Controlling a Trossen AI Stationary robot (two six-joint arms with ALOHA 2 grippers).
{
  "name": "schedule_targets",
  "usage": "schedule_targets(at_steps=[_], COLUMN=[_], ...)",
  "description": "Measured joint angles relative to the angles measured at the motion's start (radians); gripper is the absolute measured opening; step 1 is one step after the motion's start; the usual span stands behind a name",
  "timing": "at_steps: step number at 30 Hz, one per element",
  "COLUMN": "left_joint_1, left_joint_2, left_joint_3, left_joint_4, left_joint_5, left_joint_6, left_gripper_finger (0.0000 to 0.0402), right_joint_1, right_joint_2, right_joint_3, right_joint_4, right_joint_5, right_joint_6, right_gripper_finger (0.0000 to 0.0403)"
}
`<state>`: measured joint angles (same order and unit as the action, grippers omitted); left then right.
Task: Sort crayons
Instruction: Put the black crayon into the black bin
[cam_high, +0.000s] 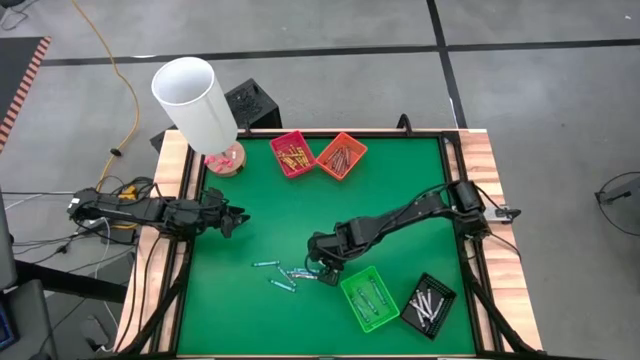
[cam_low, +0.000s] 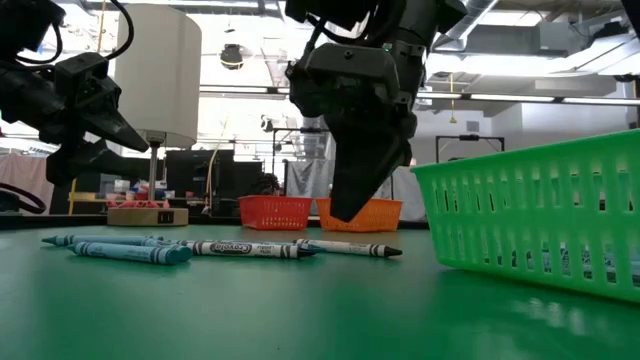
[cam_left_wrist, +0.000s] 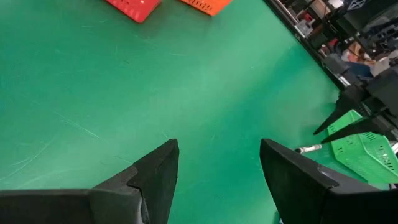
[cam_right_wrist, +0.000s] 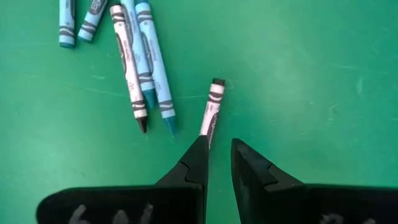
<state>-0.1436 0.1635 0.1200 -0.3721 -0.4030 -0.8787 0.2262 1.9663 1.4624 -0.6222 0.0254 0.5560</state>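
Observation:
Several crayons lie flat on the green mat near the table's front middle (cam_high: 285, 273). In the right wrist view, teal crayons (cam_right_wrist: 152, 68) and a grey-white one (cam_right_wrist: 127, 68) lie in a loose bunch. One grey-white crayon (cam_right_wrist: 211, 109) lies apart from them. My right gripper (cam_right_wrist: 217, 152) hovers low over that crayon's near end, its fingers a narrow gap apart with nothing between them. In the low view its tips (cam_low: 345, 212) are above the crayon (cam_low: 350, 247). My left gripper (cam_left_wrist: 217, 168) is open and empty over bare mat at the table's left side (cam_high: 235, 215).
A green tray (cam_high: 368, 298) and a black tray (cam_high: 430, 303) stand right of my right gripper near the front edge. A red tray (cam_high: 292, 153) and an orange tray (cam_high: 341, 155) stand at the far edge. A white lamp (cam_high: 195, 100) stands at the far left corner.

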Motion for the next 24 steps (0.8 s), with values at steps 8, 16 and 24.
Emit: schedule_targets(at_steps=[8,16,24], left_joint_1=[0.0,0.0,0.0], left_joint_2=[0.0,0.0,0.0], left_joint_3=[0.0,0.0,0.0], left_joint_4=[0.0,0.0,0.0], left_joint_5=[0.0,0.0,0.0], left_joint_6=[0.0,0.0,0.0], left_gripper_finger=[0.0215,0.0215,0.0215], right_joint_1=[0.006,-0.007,-0.009], right_joint_2=[-0.005,-0.011,-0.011], right_joint_3=[0.0,0.047,0.066], right_joint_4=[0.001,-0.02,-0.059], right_joint_5=[-0.111,-0.262,-0.222], right_joint_6=[-0.015,-0.075,-0.143], right_gripper_finger=[0.0064,0.0064,0.0087])
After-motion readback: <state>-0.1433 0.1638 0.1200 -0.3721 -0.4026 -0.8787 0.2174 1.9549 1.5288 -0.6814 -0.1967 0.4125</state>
